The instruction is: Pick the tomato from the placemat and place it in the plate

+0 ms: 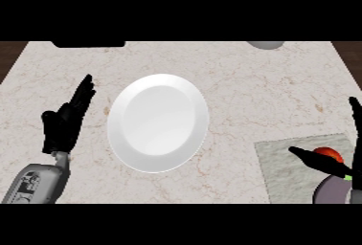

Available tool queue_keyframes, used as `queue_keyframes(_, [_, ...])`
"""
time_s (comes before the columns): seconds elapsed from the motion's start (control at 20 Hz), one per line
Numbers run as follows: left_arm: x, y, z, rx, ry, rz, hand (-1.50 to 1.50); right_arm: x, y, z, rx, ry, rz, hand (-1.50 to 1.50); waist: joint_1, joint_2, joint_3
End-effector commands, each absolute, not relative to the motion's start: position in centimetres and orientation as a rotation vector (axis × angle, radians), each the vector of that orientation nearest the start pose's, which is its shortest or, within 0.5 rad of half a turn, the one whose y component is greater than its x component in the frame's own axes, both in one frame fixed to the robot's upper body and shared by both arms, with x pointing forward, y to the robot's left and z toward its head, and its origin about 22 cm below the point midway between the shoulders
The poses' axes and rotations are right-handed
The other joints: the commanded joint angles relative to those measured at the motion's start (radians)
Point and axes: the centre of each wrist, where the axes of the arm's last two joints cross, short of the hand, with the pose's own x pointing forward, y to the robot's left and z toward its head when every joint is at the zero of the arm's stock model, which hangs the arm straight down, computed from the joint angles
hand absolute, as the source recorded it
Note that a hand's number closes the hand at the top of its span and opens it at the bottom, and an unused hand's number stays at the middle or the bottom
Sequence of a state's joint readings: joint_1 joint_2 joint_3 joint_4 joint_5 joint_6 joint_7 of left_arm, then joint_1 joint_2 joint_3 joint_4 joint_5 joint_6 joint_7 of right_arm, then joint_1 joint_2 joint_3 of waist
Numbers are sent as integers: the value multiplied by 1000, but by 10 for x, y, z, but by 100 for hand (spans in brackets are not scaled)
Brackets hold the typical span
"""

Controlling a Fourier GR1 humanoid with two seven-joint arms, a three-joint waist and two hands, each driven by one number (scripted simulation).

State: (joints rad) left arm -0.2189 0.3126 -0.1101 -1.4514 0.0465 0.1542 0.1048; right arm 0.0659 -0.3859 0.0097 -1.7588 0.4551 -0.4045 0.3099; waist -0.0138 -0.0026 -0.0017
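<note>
A red tomato [330, 154] lies on the grey placemat [290, 165] at the lower right of the counter. My right hand [326, 165] is over it, open, thumb stretched to the left and fingers [353, 129] along the view's right edge, so the tomato sits between thumb and fingers and is partly hidden. A white plate [158, 122] rests in the middle of the counter with nothing on it. My left hand [67, 119] stays open at the left of the plate, fingers pointing up.
A dark object [88, 43] sits at the counter's far left edge and a pale rounded object [265, 44] at the far right edge. The marble counter [268, 91] spreads between plate and placemat.
</note>
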Motion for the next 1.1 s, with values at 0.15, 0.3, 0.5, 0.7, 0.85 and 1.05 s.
queue_keyframes(0.15, [296,253,43,234,-1556,-209,0,203,-320,119,-1016,-1100,438,-150,-9,-2,-3])
queue_keyframes(0.3, [298,261,39,213,-1544,-212,0,210,-327,141,-956,-973,477,-150,6,3,-1])
queue_keyframes(0.5, [295,256,45,223,-1562,-208,0,202,-332,156,-934,-874,517,-150,10,1,1])
queue_keyframes(0.7, [303,240,44,235,-1566,-202,0,214,-354,171,-876,-831,491,-150,9,2,2])
queue_keyframes(0.85, [308,256,51,219,-1559,-226,0,232,-345,152,-852,-814,493,-150,15,3,2])
queue_keyframes(1.05, [316,264,41,219,-1552,-221,0,237,-342,141,-837,-791,527,-150,13,4,2])
